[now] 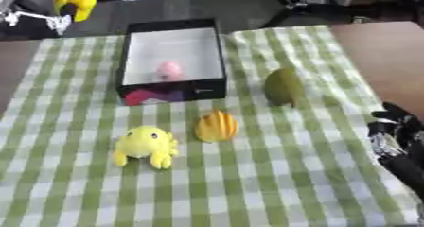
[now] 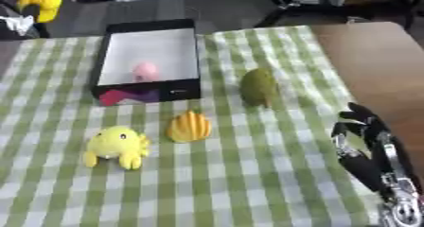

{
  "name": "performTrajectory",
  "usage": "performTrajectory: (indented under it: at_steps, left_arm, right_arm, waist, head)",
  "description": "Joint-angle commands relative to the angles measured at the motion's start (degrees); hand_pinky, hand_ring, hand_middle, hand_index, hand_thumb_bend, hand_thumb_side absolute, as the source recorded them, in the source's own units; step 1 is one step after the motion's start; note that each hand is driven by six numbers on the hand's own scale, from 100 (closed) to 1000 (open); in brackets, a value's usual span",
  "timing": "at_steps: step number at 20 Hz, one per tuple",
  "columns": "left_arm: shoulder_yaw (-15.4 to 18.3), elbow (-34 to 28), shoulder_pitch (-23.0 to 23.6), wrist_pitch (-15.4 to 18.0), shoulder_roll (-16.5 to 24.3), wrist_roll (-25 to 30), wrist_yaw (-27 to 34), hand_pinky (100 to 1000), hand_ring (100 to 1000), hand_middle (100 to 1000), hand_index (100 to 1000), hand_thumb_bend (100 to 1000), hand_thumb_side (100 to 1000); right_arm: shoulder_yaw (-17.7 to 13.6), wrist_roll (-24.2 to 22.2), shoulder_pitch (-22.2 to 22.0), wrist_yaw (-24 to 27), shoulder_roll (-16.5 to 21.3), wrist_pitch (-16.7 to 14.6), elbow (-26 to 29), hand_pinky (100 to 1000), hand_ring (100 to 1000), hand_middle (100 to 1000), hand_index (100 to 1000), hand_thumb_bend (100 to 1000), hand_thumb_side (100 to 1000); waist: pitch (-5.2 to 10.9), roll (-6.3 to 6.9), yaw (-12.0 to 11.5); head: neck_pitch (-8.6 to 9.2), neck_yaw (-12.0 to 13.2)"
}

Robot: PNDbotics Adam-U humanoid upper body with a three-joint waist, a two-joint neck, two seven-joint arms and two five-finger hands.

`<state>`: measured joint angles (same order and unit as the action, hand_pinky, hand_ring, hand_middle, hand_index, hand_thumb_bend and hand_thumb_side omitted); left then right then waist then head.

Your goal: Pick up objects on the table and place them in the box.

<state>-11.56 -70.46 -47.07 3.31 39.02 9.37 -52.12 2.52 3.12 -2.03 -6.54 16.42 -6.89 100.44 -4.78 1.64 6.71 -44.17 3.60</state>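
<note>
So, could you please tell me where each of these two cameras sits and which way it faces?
Left eye view: sits in the robot's head, looking down at the checked cloth and black box; the right robot hand shows at the right edge.
Right eye view: same head, set slightly to the right; more of that robot hand and its arm shows.
Shared: the box, the yellow plush toy, the orange shell-shaped toy and the green fruit.

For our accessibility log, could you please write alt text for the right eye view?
A black box holding a pink object sits on a green checked tablecloth, with a yellow plush toy, orange ridged object and olive-green object nearby. The right hand rests at the lower right.
</note>
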Motion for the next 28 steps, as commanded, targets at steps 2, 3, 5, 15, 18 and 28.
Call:
performTrajectory:
  at_steps: [2,3,5,15,18,28]
  left_arm:
    - [2.22,13.39,-4.60,0.40,-5.97,-1.73,-6.55,721,512,539,485,156,260]
    - [3.08,16.14,-5.29,0.07,-7.38,-2.80,-7.55,720,514,544,501,182,286]
    - [4.20,20.05,-6.09,-0.18,-9.36,-5.26,-8.43,720,522,553,556,253,353]
    - [2.56,19.09,-4.18,3.41,-10.52,-7.63,-4.21,735,569,634,798,636,632]
    - [2.07,15.05,-2.89,5.51,-7.56,-7.86,-1.47,749,589,661,831,609,639]
    - [-2.48,-0.62,6.76,15.09,7.29,-4.30,8.20,797,666,740,883,553,624]
  right_arm:
    - [0.27,-0.64,0.62,0.58,0.49,-0.16,0.40,882,728,757,902,100,405]
    - [0.35,-0.72,0.64,0.67,0.47,-0.16,0.37,882,728,757,902,100,405]
    - [0.41,-0.83,0.67,0.84,0.39,-0.17,0.35,882,728,757,902,100,405]
    - [0.35,-1.00,0.75,0.90,0.28,-0.20,0.29,883,728,757,902,100,406]
    - [0.08,-0.78,0.68,0.75,0.38,-0.18,0.22,883,728,757,903,100,405]
    - [-0.40,-0.35,0.68,0.20,0.89,-0.18,0.12,883,727,757,903,100,404]
  waist:
    - [1.33,-1.00,0.85]
    - [1.28,-1.13,1.15]
    - [1.18,-1.35,1.60]
    - [1.00,-1.43,1.17]
    - [1.00,-1.26,0.84]
    - [1.16,-0.18,-0.05]
  head:
    - [0.05,0.69]
    - [0.05,0.88]
    - [0.05,1.29]
    - [0.05,1.05]
    - [0.05,0.87]
    - [0.05,-0.61]
